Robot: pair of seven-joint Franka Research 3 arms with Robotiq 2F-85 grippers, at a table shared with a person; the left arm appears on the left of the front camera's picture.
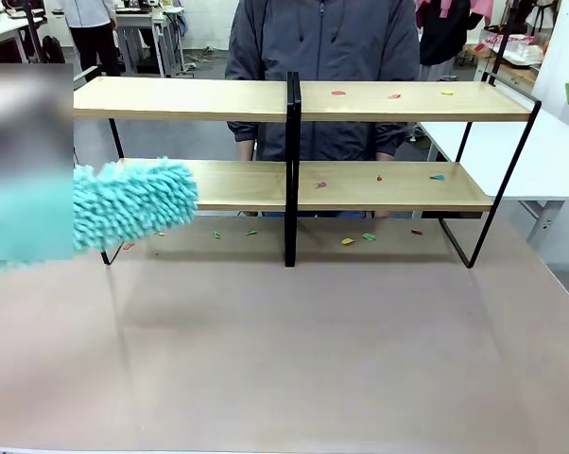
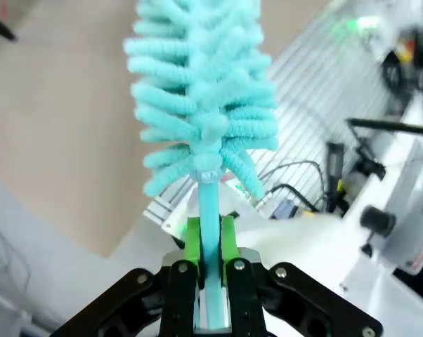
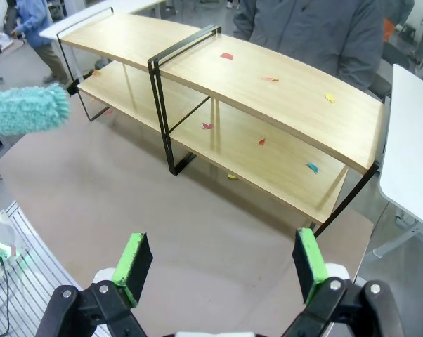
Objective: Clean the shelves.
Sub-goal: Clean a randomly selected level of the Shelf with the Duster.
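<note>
The brown bench (image 1: 284,359) takes up the near half of the front view. Across its far part stand the shelves (image 1: 199,99), two joined racks of light-wood boards on thin black frames, nearly as wide as the bench. Behind them, at the far side, stands a person (image 1: 322,38) in a dark grey jacket. A fluffy turquoise duster (image 1: 133,203) reaches in from the robot's left, its head in front of the left end of the lower board. The left gripper (image 2: 210,235) is clamped on the duster's pale blue handle (image 2: 210,203), a green pad on either side. The right gripper (image 3: 220,263) hangs above the bench with its jaws wide apart and nothing between them. Small coloured paper scraps (image 1: 338,93) lie on the right halves of both boards and on the bench beneath the shelves
</note>
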